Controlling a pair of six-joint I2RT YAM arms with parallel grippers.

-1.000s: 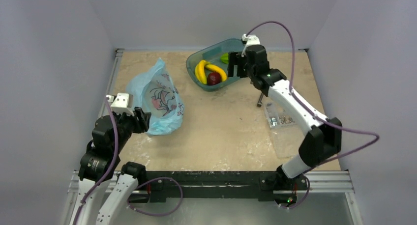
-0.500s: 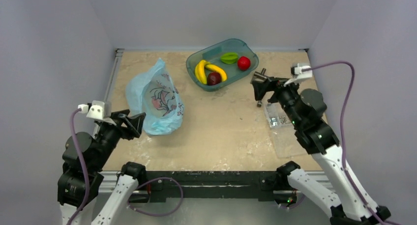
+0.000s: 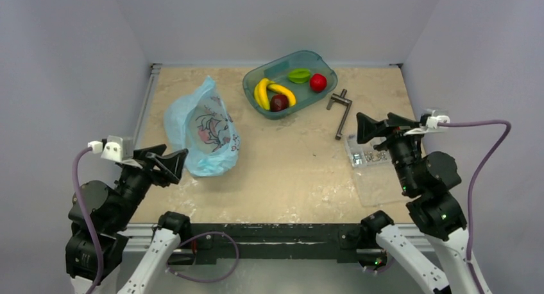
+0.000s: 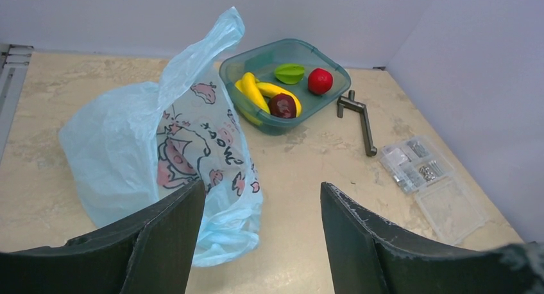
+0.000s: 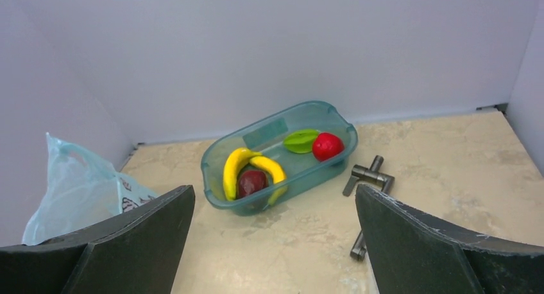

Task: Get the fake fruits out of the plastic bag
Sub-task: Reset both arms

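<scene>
The light-blue plastic bag (image 3: 202,130) lies crumpled at the table's left, its top sticking up; what is inside it is hidden. The fake fruits sit in a teal tub (image 3: 324,63) at the back: a yellow banana (image 3: 262,94) curving round a dark maroon fruit (image 3: 279,103), with another yellow banana beside them. My left gripper (image 3: 174,154) hovers near the bag's front edge, open and empty, and the bag (image 4: 160,146) is at the left of its wrist view. My right gripper (image 3: 373,121) is raised at the right, open and empty, facing the tub (image 5: 215,159).
A green ridged fruit (image 3: 299,76) and a bright red round fruit (image 3: 317,82) share the tub. A metal crank handle (image 3: 342,111) lies right of the tub. A clear compartment box of small metal parts (image 3: 367,154) lies under the right arm. Walls close in three sides.
The right arm has pulled back from over the tub to the near right, its jaws opening wide. The left arm has drawn back a little from the bag and its jaws have widened.
</scene>
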